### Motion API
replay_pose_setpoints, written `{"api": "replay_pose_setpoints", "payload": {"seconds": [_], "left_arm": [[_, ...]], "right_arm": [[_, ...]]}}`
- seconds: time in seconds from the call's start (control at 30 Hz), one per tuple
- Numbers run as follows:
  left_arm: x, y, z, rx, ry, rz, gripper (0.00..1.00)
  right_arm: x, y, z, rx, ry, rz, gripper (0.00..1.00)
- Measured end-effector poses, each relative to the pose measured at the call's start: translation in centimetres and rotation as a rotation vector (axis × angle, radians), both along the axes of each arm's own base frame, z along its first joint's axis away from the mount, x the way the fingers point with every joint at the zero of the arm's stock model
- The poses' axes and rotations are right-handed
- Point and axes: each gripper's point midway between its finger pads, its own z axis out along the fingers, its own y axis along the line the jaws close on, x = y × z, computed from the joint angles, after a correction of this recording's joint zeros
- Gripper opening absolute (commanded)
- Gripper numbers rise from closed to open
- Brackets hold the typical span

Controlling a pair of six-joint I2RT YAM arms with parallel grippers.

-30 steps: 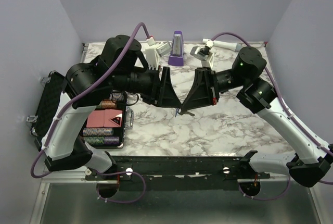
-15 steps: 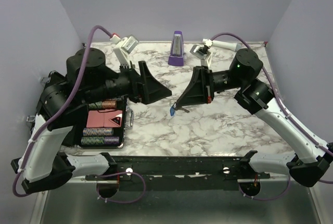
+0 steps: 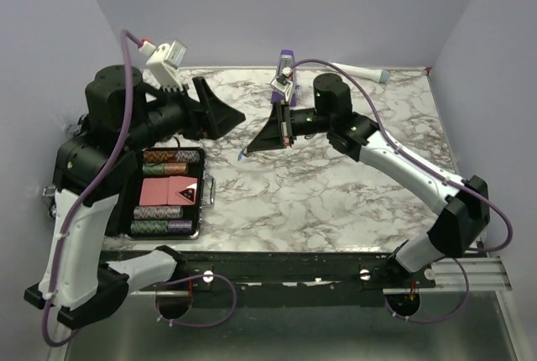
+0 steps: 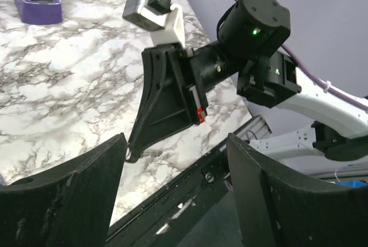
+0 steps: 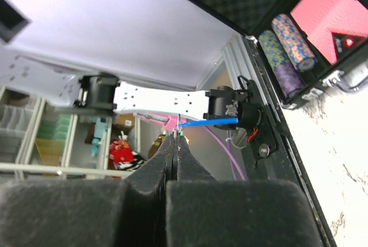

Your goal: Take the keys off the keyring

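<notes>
My right gripper (image 3: 249, 149) is shut over the middle of the table. It pinches the small silvery metal parts (image 5: 180, 127) of the keys at its very tips. A blue-headed key (image 5: 213, 122) sticks out sideways from that pinch, and shows as a blue speck (image 3: 243, 156) from above. The keyring is too thin to tell apart from the metal at the tips. My left gripper (image 3: 235, 115) stands open and empty to the left of the right one, a clear gap apart. In the left wrist view its fingers (image 4: 69, 195) frame the right gripper (image 4: 133, 153).
An open black case (image 3: 205, 193) of poker chips lies at the left, under my left arm. A purple metronome-shaped block (image 3: 285, 82) and a white cylinder (image 3: 362, 72) stand along the far edge. The black base rail (image 3: 277, 264) runs along the near edge.
My left gripper has opened and drawn back to the left, away from the right one. The right gripper, still shut, has carried the blue-headed key left and farther back.
</notes>
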Motion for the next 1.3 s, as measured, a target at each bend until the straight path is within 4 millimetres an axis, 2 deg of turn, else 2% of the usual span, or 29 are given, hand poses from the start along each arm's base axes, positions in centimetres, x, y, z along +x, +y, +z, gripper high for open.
{"api": "replay_pose_setpoints", "payload": {"seconds": [0.07, 0.13, 0.2, 0.3, 0.43, 0.6, 0.8, 1.07, 1.2, 1.3], "left_arm": [[1.9, 0.2, -0.6, 0.018, 0.023, 0.016, 0.74], [3.8, 0.3, -0.8, 0.031, 0.031, 0.03, 0.69], [5.5, 0.2, -1.9, 0.043, 0.065, 0.041, 0.66], [6.4, 0.0, -3.8, 0.044, 0.114, 0.04, 0.64], [6.6, 0.7, -6.1, 0.031, 0.179, 0.067, 0.62], [6.3, 1.6, -4.7, -0.012, 0.146, 0.1, 0.6], [6.3, 3.6, -2.4, -0.11, 0.091, 0.18, 0.55], [6.1, 3.9, -3.0, -0.195, 0.116, 0.188, 0.5], [5.0, 3.8, -4.8, -0.231, 0.155, 0.19, 0.45], [4.2, 4.0, -4.6, -0.253, 0.147, 0.195, 0.4]], "right_arm": [[1.2, 0.9, -1.8, -0.043, 0.065, -0.013, 0.01], [2.2, 1.8, -2.7, -0.065, 0.101, -0.02, 0.01], [3.1, 2.7, -2.4, -0.06, 0.114, -0.021, 0.01], [3.9, 3.6, -1.2, -0.013, 0.107, -0.014, 0.01], [4.0, 4.1, 0.8, 0.082, 0.086, 0.014, 0.01], [3.5, 4.4, 3.2, 0.216, 0.071, 0.084, 0.01], [3.7, 5.3, 3.3, 0.245, 0.09, 0.179, 0.01], [2.3, 4.5, 4.9, 0.28, 0.043, 0.265, 0.01], [1.9, 4.3, 5.6, 0.291, 0.029, 0.296, 0.01], [1.8, 4.2, 6.1, 0.3, 0.018, 0.311, 0.01]]}}
